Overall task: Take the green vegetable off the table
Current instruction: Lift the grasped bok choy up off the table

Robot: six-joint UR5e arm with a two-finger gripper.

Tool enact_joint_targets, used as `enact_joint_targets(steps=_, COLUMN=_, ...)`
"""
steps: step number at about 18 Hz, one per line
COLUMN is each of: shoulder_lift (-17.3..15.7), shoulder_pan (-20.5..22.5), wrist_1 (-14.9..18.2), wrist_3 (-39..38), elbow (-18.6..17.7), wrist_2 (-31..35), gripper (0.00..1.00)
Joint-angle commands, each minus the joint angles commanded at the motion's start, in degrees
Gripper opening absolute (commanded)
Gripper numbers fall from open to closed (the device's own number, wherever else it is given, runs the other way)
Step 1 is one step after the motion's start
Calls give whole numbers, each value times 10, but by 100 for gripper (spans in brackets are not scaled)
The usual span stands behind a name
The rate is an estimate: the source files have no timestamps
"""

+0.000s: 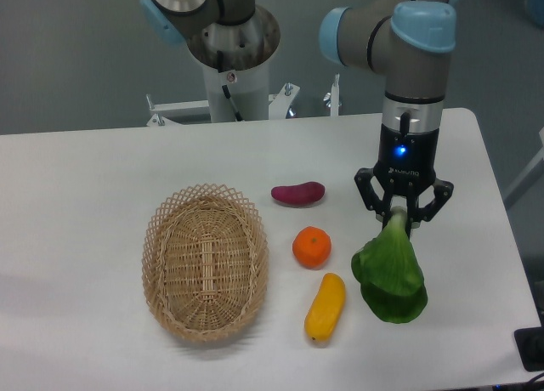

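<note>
The green vegetable (390,276) has a dark green leaf body and a pale stem end that points up. My gripper (401,220) is shut on that pale stem at the right of the white table (85,178). The leaf body hangs down and to the left below the fingers. Whether its lower edge still touches the tabletop I cannot tell.
A purple sweet potato (298,193), an orange (312,246) and a yellow elongated fruit (325,306) lie in a line just left of the vegetable. A woven wicker basket (205,262) stands left of them. The arm's base stands behind the table's far edge.
</note>
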State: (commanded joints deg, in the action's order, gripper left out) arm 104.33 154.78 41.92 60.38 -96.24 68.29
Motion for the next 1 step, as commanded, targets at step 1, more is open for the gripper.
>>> enact_joint_targets(steps=1, shoulder_lift=0, shoulder_pan=0, wrist_1=0, wrist_3=-1, elbow=0, wrist_2=0, gripper=33)
